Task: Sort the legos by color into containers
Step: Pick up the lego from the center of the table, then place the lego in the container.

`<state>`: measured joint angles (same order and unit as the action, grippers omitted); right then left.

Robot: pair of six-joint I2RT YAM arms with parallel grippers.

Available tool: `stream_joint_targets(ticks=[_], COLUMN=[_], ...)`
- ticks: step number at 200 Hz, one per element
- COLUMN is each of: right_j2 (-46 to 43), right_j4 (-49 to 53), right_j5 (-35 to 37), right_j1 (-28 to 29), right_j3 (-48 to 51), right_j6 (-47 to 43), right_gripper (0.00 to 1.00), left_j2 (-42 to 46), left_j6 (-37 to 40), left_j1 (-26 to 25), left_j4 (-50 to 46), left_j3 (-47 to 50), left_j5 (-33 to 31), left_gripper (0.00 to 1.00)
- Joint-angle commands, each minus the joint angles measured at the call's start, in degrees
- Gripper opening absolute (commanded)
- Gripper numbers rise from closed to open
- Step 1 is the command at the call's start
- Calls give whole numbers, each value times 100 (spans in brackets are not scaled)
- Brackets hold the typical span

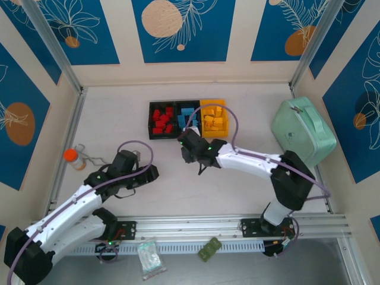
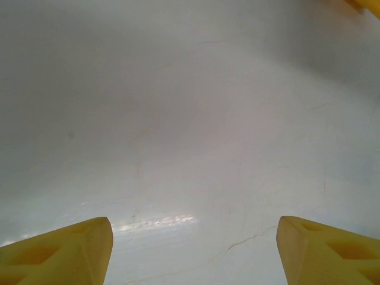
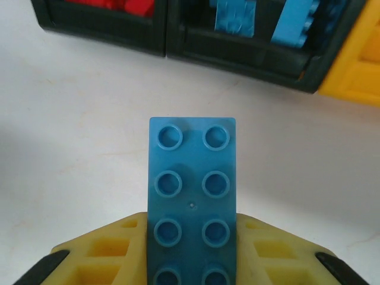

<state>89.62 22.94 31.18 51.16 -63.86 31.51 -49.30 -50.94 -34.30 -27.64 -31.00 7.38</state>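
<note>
- nearest you, on the rail by the arm bases, sit a dark green flat piece and a small clear bag. neither belongs in the sort, so skip them.
- your left gripper has its jaws standing well apart with nothing between them, just bare table below. an orange-capped bottle stands off to its left.
- your right gripper is clamped tight on 1 blue brick, studs facing the wrist camera. it's just short of the bins. the brick is lifted off the table.
- next come the 3 containers in a row: the left black bin holds red legos, the middle black bin holds blue legos, and the yellow-orange bin holds yellow legos.
- progress: i'd call it nearly done. each colour looks piled in its own bin, and the blue brick in your right gripper is the 1 piece i can see left to place. it belongs in the middle bin, straight ahead.
- far right, a mint-green case sits out of play.
</note>
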Motion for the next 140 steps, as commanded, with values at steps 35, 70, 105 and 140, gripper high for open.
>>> stream_joint_targets(ticks=[35, 70, 105, 140], right_j2=[115, 1161, 2349, 3193], right_j4=[343, 558, 979, 1192], right_j5=[-676, -1034, -1004, -988], right_j1=[-805, -1202, -1388, -1537], right_j3=[-684, -1835, -3128, -3950], right_j6=[-180, -314, -335, -277], right_gripper=[24, 25, 25, 26], left_j2=[-473, -354, 9, 294], left_j6=[163, 146, 69, 31], left_j1=[-268, -306, -314, -318], left_j4=[721, 548, 229, -37], left_j3=[-344, -328, -192, -107], left_j5=[256, 148, -32, -169], left_gripper=[73, 73, 73, 73])
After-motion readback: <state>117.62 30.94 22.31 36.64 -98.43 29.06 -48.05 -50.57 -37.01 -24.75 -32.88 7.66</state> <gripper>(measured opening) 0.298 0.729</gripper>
